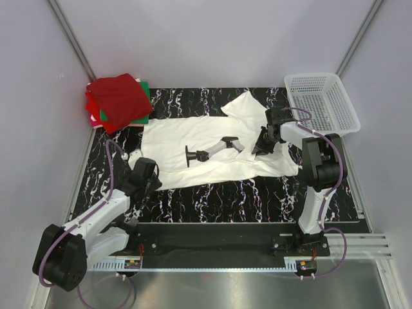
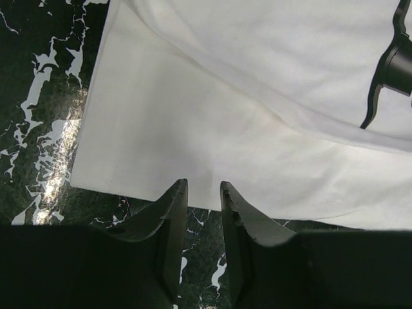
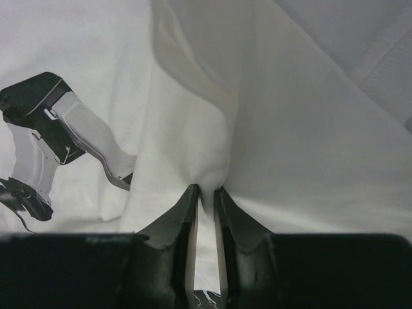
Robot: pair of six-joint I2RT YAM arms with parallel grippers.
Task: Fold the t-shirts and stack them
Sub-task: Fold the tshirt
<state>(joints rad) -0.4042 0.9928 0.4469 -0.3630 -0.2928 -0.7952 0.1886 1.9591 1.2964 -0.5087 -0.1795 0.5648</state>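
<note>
white cotton, soft and thin, lay spread across the middle of the table point(image 1: 212, 193): this was the white t-shirt point(image 1: 193, 138), short-sleeved, with loose wrinkles and one sleeve turned up toward the far side. on its chest it had a print point(image 1: 212, 151) in black and grey, shaped like a jointed robot arm. the table top was glossy black with white veins, like marble. at the far left corner sat the folded t-shirts point(image 1: 119, 100) in a small stack, dark red on top, bright red and a green edge under it. at the far right stood a white plastic basket point(image 1: 322, 96) with mesh walls, rectangular. the right gripper point(image 3: 205, 190) had its dark jaws closed on a raised fold of the white t-shirt, and the cloth bunched between the tips. the left gripper point(image 2: 203, 187) was at the near left hem; its jaws stood a little apart, and the cloth in the gap was flat, not pinched
</note>
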